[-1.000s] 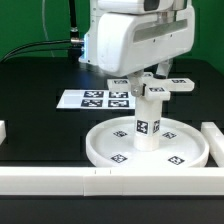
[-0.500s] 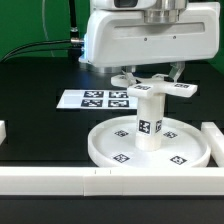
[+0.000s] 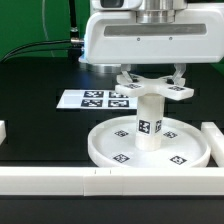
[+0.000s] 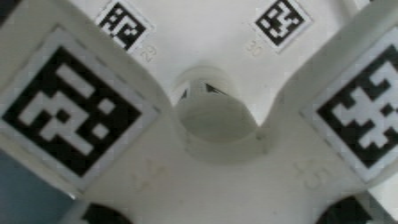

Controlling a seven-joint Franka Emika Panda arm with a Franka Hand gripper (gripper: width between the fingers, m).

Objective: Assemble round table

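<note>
The large round disc [image 3: 108, 146] lies on the black table with the short cylindrical leg [image 3: 150, 122] standing upright in its hub. My gripper [image 3: 151, 76] is shut on the small cross-shaped foot [image 3: 176, 90] and holds it level right on top of the leg; I cannot tell whether they touch. In the wrist view the foot [image 4: 107, 95] fills the picture, with its tagged arms on either side of the leg. My fingertips are partly hidden behind the foot.
The marker board [image 3: 92, 98] lies behind the disc toward the exterior view's left. Long white bars run along the front [image 3: 60, 180], at the right [image 3: 213, 136] and at the left edge [image 3: 3, 130]. Black cables [image 3: 50, 45] trail at the back.
My gripper has turned in place with the foot, which has levelled out, and now sits centred over the leg.
</note>
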